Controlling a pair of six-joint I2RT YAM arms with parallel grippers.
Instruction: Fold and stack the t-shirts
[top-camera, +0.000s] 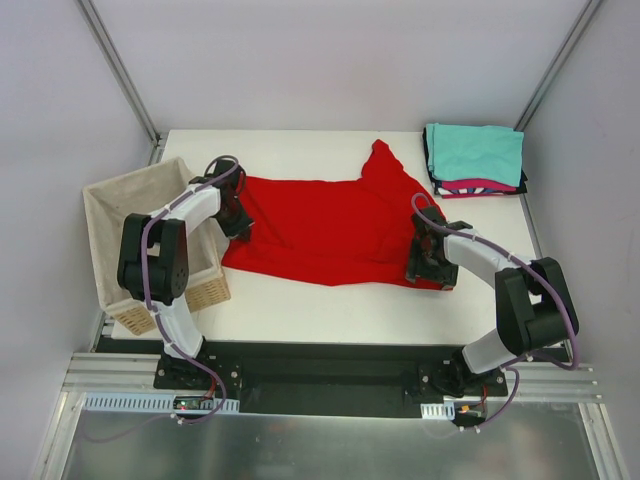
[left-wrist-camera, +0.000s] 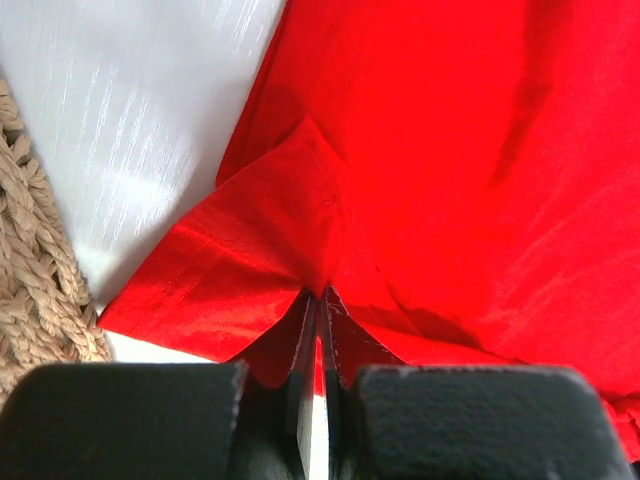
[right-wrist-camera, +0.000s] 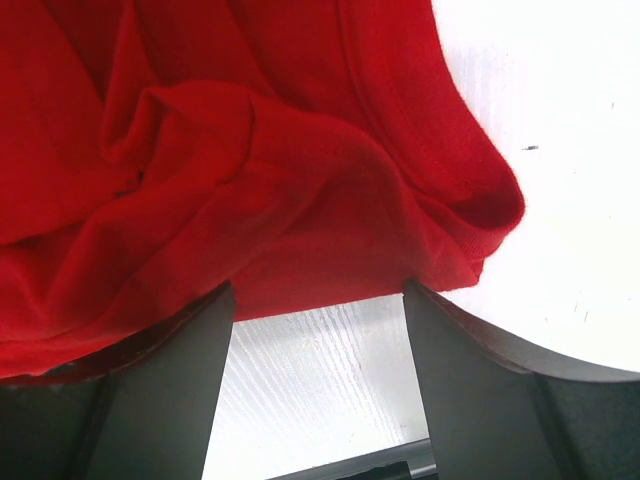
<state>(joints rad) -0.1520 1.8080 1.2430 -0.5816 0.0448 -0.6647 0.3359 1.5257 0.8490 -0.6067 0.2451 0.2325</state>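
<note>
From above, one red shirt (top-camera: 330, 225) is seen spread on the desk (top-camera: 300, 312), three folded shirts (top-camera: 475, 160) stacked far right, one basket (top-camera: 205, 292) left. At the left wrist, the left claw (left-wrist-camera: 318, 300) is clamped on the shirt's edge. At the right wrist, the right claw (right-wrist-camera: 318, 320) is seen open astride the hem; a deep pinch is advised before both corners are lifted level.

Red shirt (top-camera: 330, 225): plain bright red, mid-frame.
Teal shirt (top-camera: 475, 152): plain teal, upper right.
Pink shirt (top-camera: 480, 186): magenta-pink edge.
Black shirt (top-camera: 431, 165): black edge.
Basket (top-camera: 205, 292): tan weave; lining (top-camera: 110, 215) beige.
Table (top-camera: 300, 310): white.
My left gripper (left-wrist-camera: 320, 310), my right gripper (right-wrist-camera: 318, 290): black.
</note>
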